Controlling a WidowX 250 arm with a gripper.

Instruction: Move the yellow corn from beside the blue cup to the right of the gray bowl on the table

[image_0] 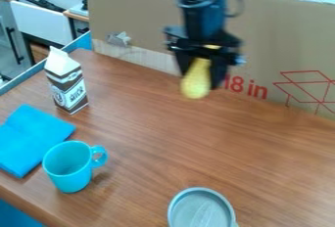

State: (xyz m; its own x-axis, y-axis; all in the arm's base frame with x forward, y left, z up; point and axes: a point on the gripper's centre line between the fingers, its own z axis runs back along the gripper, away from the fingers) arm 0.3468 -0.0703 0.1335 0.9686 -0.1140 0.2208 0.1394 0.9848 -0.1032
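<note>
At the upper middle of the camera view the black gripper [202, 64] hangs above the table [170, 143], near its back edge. Its fingers are shut on a yellow, pear-shaped object [196, 81], whose rounded, wider end points down. A brown and white milk carton [66, 81] stands upright at the left. In front of it lies a folded blue cloth [29, 135]. Beside the cloth stands a light blue mug [70, 168] with its handle to the right. At the bottom, right of centre, sits a round grey-green dish or lid [202, 211], partly cut off by the view's edge.
A tall cardboard panel [137, 11] with red markings runs along the table's back edge, close behind the gripper. A blue edge strip borders the table's left side. Beyond it, at the upper left, are a white sink [44, 23] and counters.
</note>
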